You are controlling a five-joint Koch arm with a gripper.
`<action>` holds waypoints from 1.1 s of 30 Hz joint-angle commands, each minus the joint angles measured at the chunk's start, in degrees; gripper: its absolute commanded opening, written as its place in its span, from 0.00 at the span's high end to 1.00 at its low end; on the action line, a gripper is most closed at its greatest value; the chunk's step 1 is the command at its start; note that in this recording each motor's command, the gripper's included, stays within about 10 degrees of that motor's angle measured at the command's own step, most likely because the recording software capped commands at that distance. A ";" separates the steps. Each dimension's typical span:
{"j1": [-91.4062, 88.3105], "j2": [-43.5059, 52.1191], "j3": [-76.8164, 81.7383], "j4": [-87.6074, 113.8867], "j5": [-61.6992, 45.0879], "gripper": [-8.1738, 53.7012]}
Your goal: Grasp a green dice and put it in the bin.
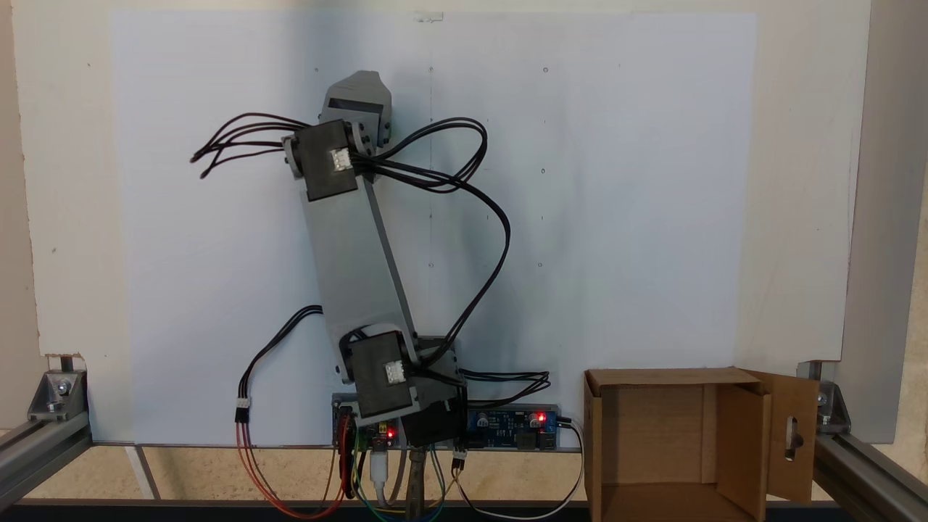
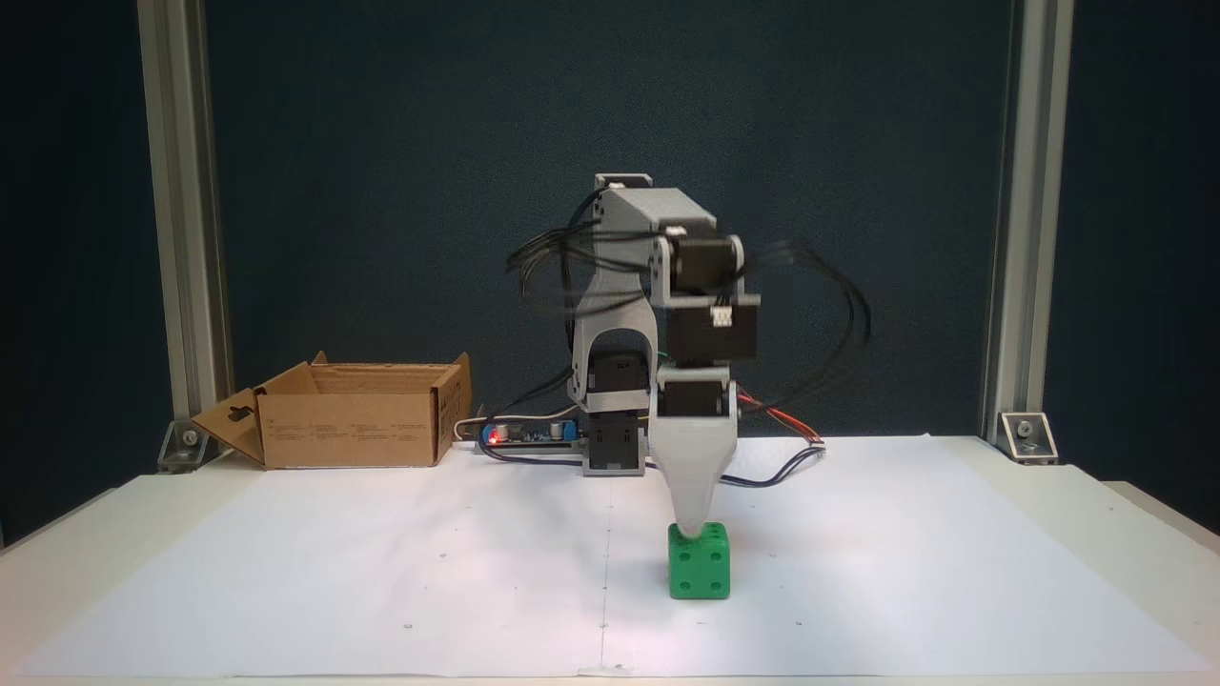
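The green dice (image 2: 699, 564) sits on the white paper near the table's front, a little right of centre in a fixed view. My gripper (image 2: 688, 524) points down at a slight tilt, and its grey tapered tip rests at the top left of the dice. The jaws lie one behind the other, so just one tip shows. From above, the gripper (image 1: 356, 90) is the grey head at the arm's far end. The bin (image 2: 353, 433) is an open brown cardboard box at the back left, beside the arm's base. Seen from above, the bin (image 1: 667, 377) stands at the lower right, and one flap has a slot cut-out.
White paper (image 2: 381, 572) covers the table. The arm's base and a circuit board with red lights (image 1: 518, 428) sit at the paper's edge, with loose cables around them. Aluminium frame posts (image 2: 1020, 238) stand at the table's back corners.
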 commanded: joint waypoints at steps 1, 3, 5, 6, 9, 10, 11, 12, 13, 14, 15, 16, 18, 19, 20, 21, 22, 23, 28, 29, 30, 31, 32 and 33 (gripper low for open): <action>-0.53 0.00 -1.32 -1.32 3.08 0.16; -0.35 -0.62 -1.32 -1.32 3.08 0.16; -0.18 -1.14 -1.32 -1.76 3.08 0.16; -0.09 -1.67 -1.23 -1.85 3.08 0.16; -0.09 -2.81 -1.23 -2.02 3.08 0.16; -0.09 -3.08 -1.23 -1.93 3.08 0.16; -0.09 -3.34 -1.23 -2.02 3.08 0.16; 0.00 -3.52 -1.14 -2.11 3.08 0.16; 0.00 -3.87 -1.14 -2.20 3.08 0.16; 0.00 -4.04 -1.14 -2.20 3.08 0.16; 0.00 -4.22 -1.14 -2.29 3.08 0.16; 0.00 -4.39 -1.14 -2.46 3.08 0.16; 0.26 -4.83 -1.14 -2.81 3.08 0.17; 0.53 -4.83 -1.14 -2.90 3.08 0.17; 0.88 -4.83 -1.14 -2.99 3.08 0.17; 1.14 -4.83 -1.14 -3.34 3.08 0.19; 1.41 -4.83 -1.14 -3.52 3.08 0.19; 1.76 -4.83 -1.14 -3.78 3.08 0.20; 1.93 -5.36 -1.14 -4.22 3.08 0.23; 1.93 -5.45 -1.14 -4.31 3.08 0.23; 1.93 -5.63 -1.14 -4.48 3.08 0.23; 1.93 -5.63 -1.14 -4.48 3.08 0.24; 1.85 -5.71 -1.14 -4.48 3.08 0.25; 1.85 -5.80 -1.14 -4.48 3.08 0.25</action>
